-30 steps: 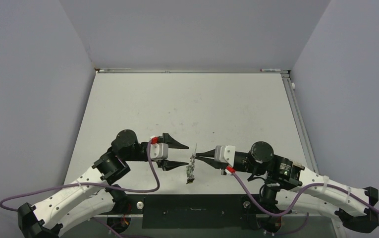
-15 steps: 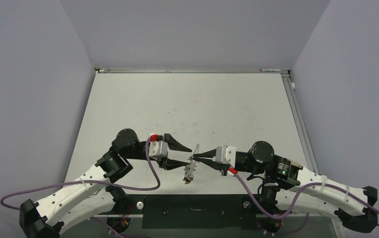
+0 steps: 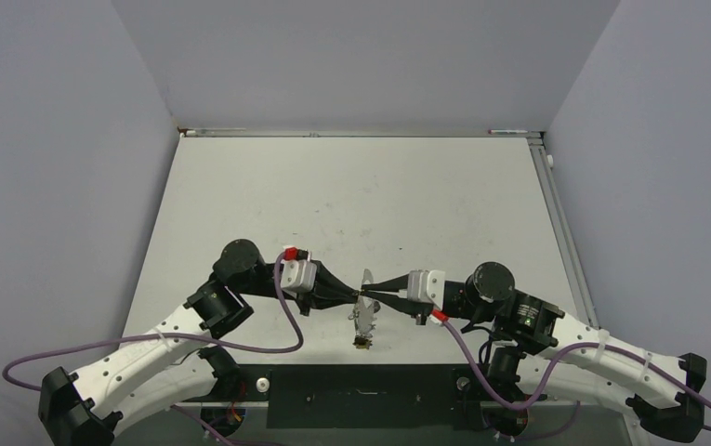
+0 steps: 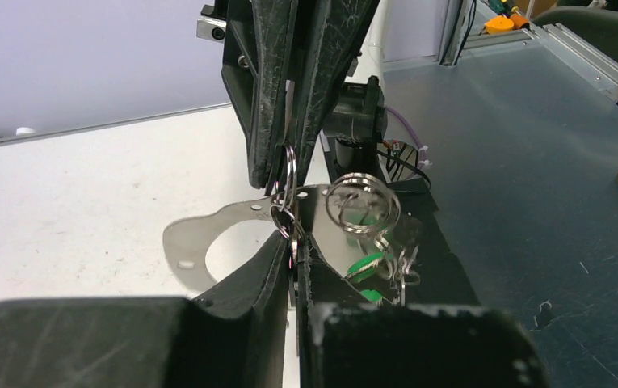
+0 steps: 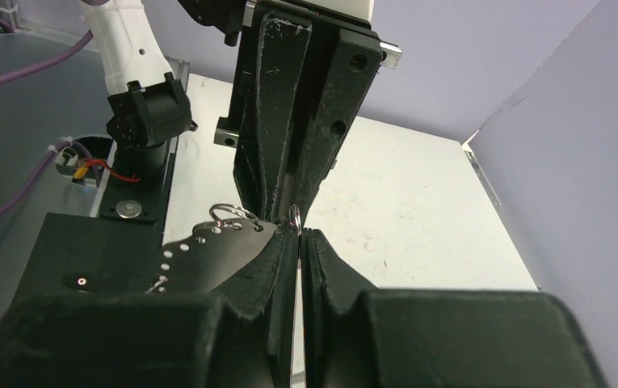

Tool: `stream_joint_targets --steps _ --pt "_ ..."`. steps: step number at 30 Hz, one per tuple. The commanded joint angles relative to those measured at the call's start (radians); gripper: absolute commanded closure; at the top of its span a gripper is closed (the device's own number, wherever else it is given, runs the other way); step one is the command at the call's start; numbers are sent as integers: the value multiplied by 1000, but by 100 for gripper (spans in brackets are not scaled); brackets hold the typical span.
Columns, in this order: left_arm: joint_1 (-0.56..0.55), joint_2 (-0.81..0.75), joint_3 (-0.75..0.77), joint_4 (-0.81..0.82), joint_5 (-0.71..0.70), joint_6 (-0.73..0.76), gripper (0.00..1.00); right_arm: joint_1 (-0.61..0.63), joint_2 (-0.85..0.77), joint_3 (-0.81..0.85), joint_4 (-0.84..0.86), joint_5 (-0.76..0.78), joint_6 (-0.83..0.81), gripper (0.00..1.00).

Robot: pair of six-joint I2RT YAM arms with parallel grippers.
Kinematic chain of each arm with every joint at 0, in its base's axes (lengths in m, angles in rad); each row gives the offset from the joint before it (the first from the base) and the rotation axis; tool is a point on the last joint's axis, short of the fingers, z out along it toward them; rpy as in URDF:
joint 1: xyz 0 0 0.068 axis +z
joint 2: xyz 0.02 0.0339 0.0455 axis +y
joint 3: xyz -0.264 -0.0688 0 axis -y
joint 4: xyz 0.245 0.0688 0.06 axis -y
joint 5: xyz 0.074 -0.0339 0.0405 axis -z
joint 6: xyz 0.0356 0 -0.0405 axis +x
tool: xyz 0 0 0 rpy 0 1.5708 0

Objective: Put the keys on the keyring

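Grippers are facing each other tip to tip high over the near part of the white table (image 3: pixel 351 195). The left gripper (image 3: pixel 353 295) is pointing right from its bent white left arm (image 3: pixel 147 348). The right gripper (image 3: pixel 376 289) is pointing left from the white right arm (image 3: pixel 602 358), and both are lying almost level.

Between them the thin silver wire keyring (image 3: pixel 367 278) is standing on edge. The right gripper's scuffed black fingers (image 5: pixel 277 275) are pressing together on the wire. The left gripper's matching fingers (image 4: pixel 265 267) are sitting clamped to a narrow slit with the same wire caught inside.

Below the tips, the bunch of small silver keys (image 3: pixel 362 327) is hanging with a flat silver metal plate with punched holes (image 4: pixel 208 234), coiled silver split rings (image 4: pixel 362 202) and a green plastic tag (image 4: pixel 366 264). Whether its lowest end is touching the table cannot be told.
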Motion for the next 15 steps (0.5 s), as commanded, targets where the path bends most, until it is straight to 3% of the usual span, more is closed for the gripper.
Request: stream_joint_targets --steps 1,9,15 --pt "3 -6 3 35 -7 -6 100 -16 -10 5 124 -41 18 95" --pt "4 -69 34 -140 -270 148 100 -20 -99 -26 134 1 37 95" --pt "4 -77 35 -156 -295 169 100 -19 -84 -17 116 9 36 95"
